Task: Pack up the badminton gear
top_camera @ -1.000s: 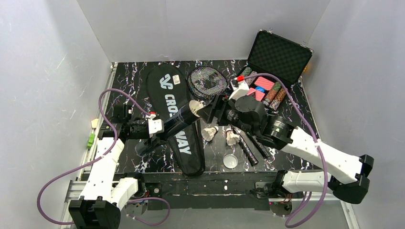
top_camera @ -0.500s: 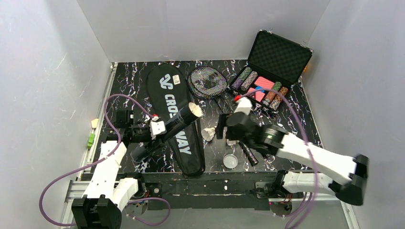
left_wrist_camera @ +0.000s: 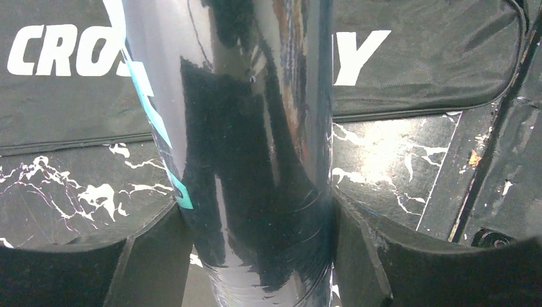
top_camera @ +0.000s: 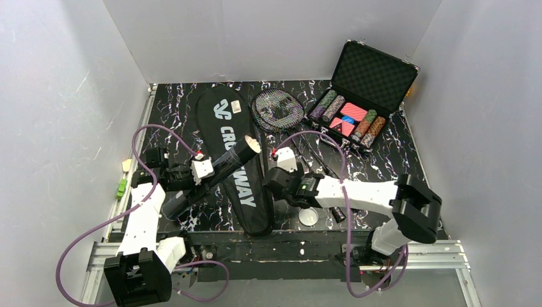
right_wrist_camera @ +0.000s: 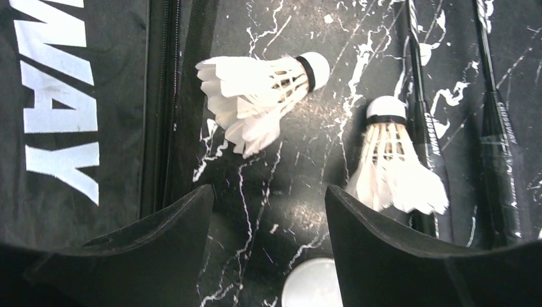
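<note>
My left gripper point(top_camera: 203, 171) is shut on the black tube point(top_camera: 233, 157), which it holds slanted above the black CROSSWAY bag point(top_camera: 224, 121). Something pale shows in the tube's open far end. In the left wrist view the tube point(left_wrist_camera: 249, 160) fills the gap between both fingers point(left_wrist_camera: 153, 256). My right gripper point(right_wrist_camera: 268, 211) hangs open and empty low over the table. One white shuttlecock point(right_wrist_camera: 262, 89) lies just ahead of it. Another shuttlecock point(right_wrist_camera: 393, 166) lies by its right finger, against a racket shaft point(right_wrist_camera: 418, 96). The round white lid point(right_wrist_camera: 313, 288) sits below the jaws. Two racket heads point(top_camera: 277, 110) lie stacked at the back.
An open black case of poker chips point(top_camera: 364, 96) stands at the back right. The racket handles point(top_camera: 332, 204) reach the front edge beside the lid point(top_camera: 308, 216). The bag's zip edge point(right_wrist_camera: 169, 96) runs along my right gripper's left side. Grey walls close in three sides.
My right arm has drawn back from the tube's mouth and dropped toward the front, over the two loose shuttlecocks. My left arm has shifted the tube slightly left and lower.
</note>
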You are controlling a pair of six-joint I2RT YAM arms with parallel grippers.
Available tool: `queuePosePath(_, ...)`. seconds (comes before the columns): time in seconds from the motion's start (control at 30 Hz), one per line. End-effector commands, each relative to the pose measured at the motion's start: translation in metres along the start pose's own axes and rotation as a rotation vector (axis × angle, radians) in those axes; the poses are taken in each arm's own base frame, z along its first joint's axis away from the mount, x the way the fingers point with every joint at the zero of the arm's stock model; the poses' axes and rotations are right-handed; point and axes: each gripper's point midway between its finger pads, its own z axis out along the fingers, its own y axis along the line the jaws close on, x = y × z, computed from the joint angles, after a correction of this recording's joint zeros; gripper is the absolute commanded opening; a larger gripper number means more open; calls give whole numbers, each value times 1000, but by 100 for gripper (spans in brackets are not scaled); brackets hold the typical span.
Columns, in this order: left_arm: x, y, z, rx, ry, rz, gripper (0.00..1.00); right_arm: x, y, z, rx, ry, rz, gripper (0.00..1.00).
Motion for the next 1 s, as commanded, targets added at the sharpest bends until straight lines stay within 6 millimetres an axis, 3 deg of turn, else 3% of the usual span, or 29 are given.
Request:
queuePosePath(0.0, -17, 6, -6, -18, -56, 58, 0, -30, 21, 13, 2, -100, 32, 71)
queuePosePath(0.2, -19, 2, -5, 5, -68, 46, 0, -26, 28, 37, 65, -97, 14, 60)
queuePosePath(0.27, -20, 1, -6, 8, -70, 46, 0, -24, 26, 42, 91, -95, 8, 52)
queuePosePath(0.33, -21, -1, -6, 14, -70, 51, 0, -22, 21, 47, 124, -95, 4, 43)
queuePosePath(0.5, -24, -3, -8, 25, -74, 50, 0, -16, 3, 54, 187, -88, 24, 35)
queuePosePath(0.73, -27, -7, -9, 35, -84, 40, 0, -18, -8, 56, 203, -114, 44, 26)
queuePosePath(0.9, -26, -9, -11, 35, -75, 40, 0, -22, -12, 52, 203, -140, 59, 2)
queuePosePath(0.97, -25, -10, -10, 34, -74, 40, 0, -26, -17, 46, 204, -154, 67, 1)
